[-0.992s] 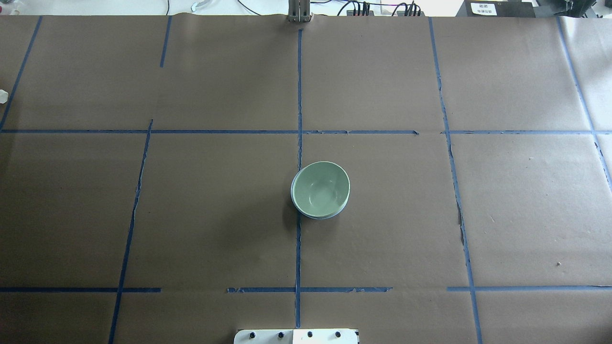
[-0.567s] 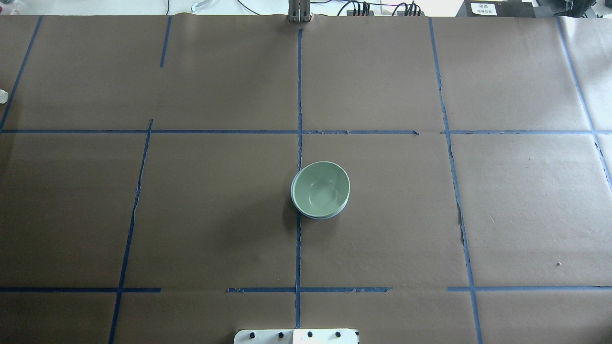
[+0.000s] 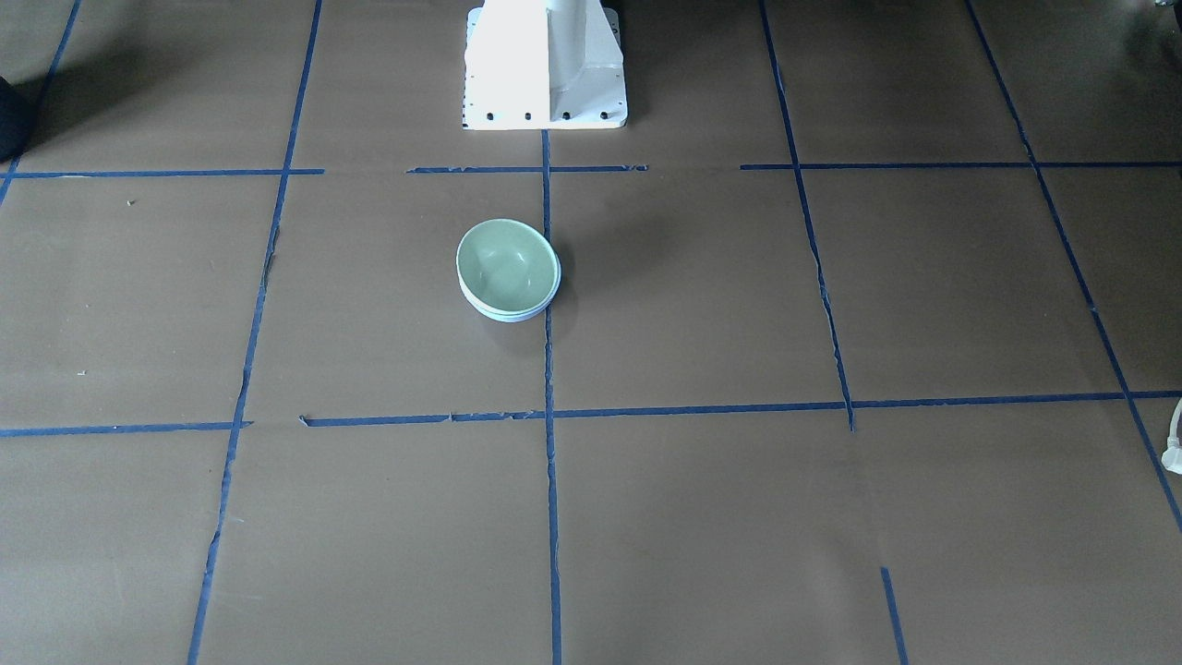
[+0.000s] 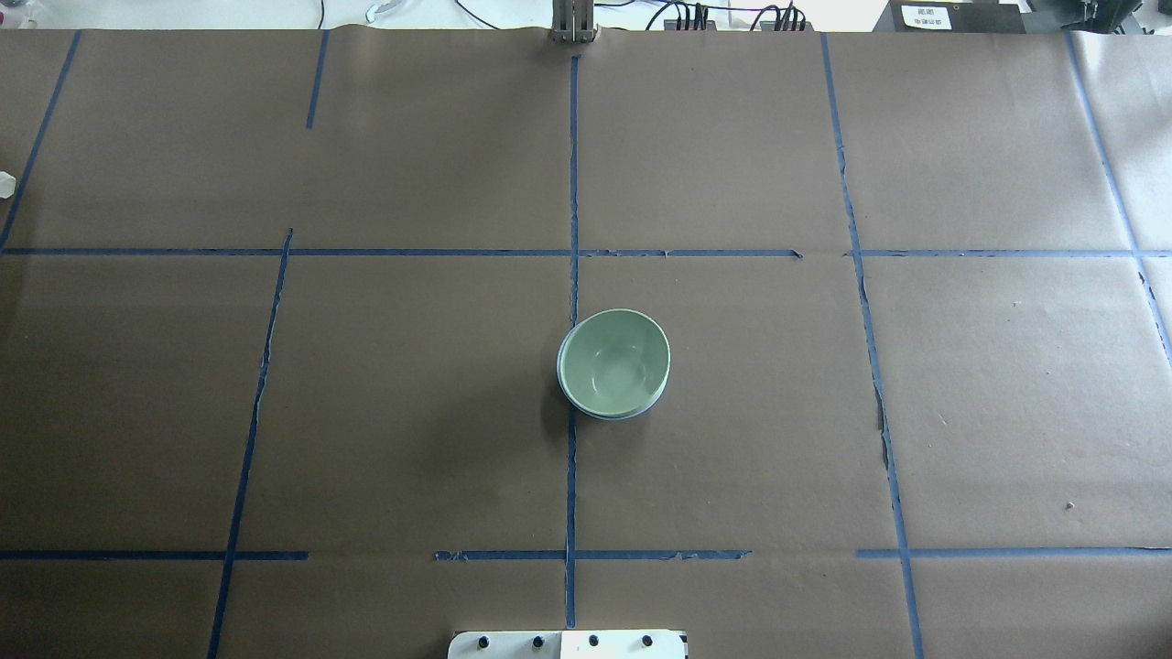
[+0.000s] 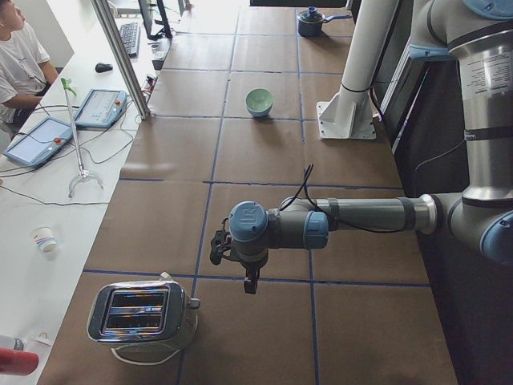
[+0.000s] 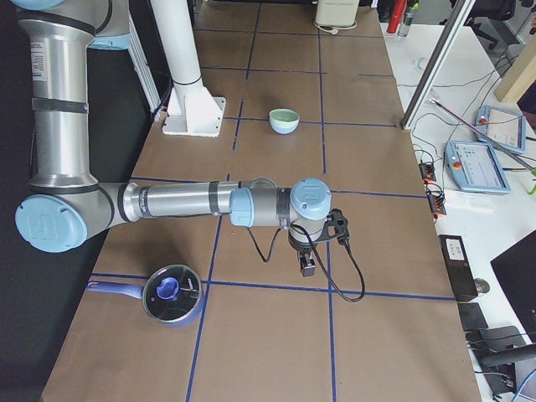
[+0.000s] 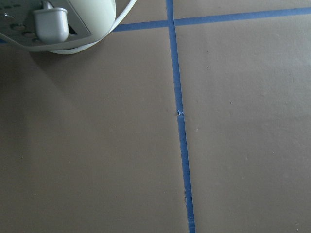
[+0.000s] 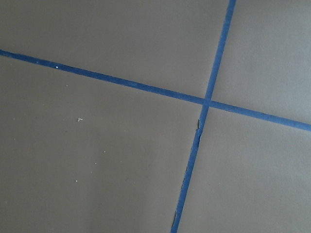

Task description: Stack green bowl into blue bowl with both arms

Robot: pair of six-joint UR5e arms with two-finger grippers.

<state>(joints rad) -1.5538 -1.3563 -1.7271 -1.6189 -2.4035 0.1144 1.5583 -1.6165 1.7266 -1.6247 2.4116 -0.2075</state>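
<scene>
The green bowl sits nested inside the blue bowl near the table's middle; only a thin blue rim shows under it. The front-facing view shows the same stack, green bowl in blue bowl. No gripper is near the bowls. My left gripper hangs over the table's left end near a toaster, seen only in the exterior left view. My right gripper hangs over the right end, seen only in the exterior right view. I cannot tell whether either is open or shut.
A chrome toaster stands at the left end, its lever in the left wrist view. A blue pot with a glass lid stands at the right end. The white pedestal stands behind the bowls. An operator sits beside the table.
</scene>
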